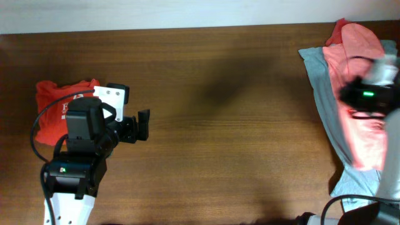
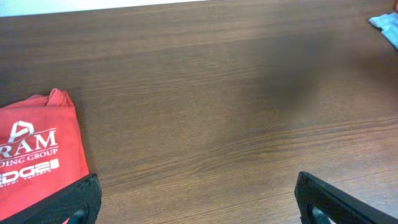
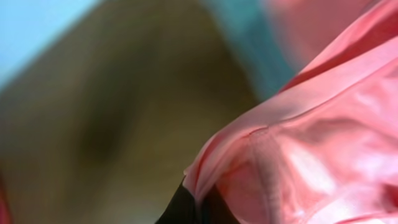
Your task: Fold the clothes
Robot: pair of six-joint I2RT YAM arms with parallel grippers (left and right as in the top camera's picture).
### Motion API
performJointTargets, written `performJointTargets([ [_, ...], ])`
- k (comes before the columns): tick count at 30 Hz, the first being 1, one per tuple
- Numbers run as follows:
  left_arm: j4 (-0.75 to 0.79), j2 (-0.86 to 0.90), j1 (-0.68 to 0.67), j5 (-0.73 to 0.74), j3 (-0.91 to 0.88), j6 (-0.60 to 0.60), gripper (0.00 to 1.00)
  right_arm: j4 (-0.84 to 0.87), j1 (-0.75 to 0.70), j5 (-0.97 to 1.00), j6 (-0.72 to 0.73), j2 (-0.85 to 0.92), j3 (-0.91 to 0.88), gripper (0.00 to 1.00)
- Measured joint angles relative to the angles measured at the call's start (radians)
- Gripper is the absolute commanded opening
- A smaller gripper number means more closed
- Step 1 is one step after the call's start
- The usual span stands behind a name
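Observation:
A salmon-pink T-shirt (image 1: 359,125) lies on top of a grey-blue one (image 1: 322,81) at the table's right edge. My right arm (image 1: 369,94) hovers over them, blurred. In the right wrist view my right gripper (image 3: 202,204) is shut on a raised fold of the salmon-pink T-shirt (image 3: 311,143), and dark fingertips (image 3: 183,208) show at the bottom. A crumpled red T-shirt (image 1: 53,106) with white print (image 2: 31,140) sits at the far left. My left gripper (image 1: 142,125) is just right of it, high over bare wood, open (image 2: 198,190) with nothing between its fingers.
The brown wooden table (image 1: 225,112) runs between the two piles. Its far edge meets a white wall (image 1: 187,12). A corner of the grey-blue shirt (image 2: 388,25) shows at the top right of the left wrist view.

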Motion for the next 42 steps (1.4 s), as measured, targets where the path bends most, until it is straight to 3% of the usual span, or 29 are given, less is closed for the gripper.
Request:
performJointTargets([
  [9,-0.02,0.0,0.0,0.004,0.0,0.0,0.99,0.001,0.654,0.076,-0.006,0.198,-0.002,0.05],
  [16,-0.025,0.0,0.0,0.004,0.0,0.0,0.99,0.07,0.955,0.09,-0.013,0.358,-0.008,0.41],
  [19,-0.024,0.0,0.0,0.019,0.0,0.0,0.99,0.025,0.956,0.136,-0.01,0.345,0.004,0.62],
  [23,-0.021,0.01,-0.002,0.06,0.0,0.0,0.99,-0.073,0.865,0.197,0.0,0.279,0.079,0.66],
  [26,-0.021,0.047,-0.026,0.091,0.0,0.0,0.99,-0.121,0.761,0.217,-0.003,0.195,0.141,0.77],
  [33,-0.02,0.244,-0.168,0.167,0.0,-0.06,0.99,-0.251,0.521,0.24,-0.063,0.039,0.18,0.79],
  [42,0.072,0.599,-0.326,0.259,0.002,-0.375,0.99,-0.327,0.385,0.244,-0.119,0.039,0.18,0.78],
])
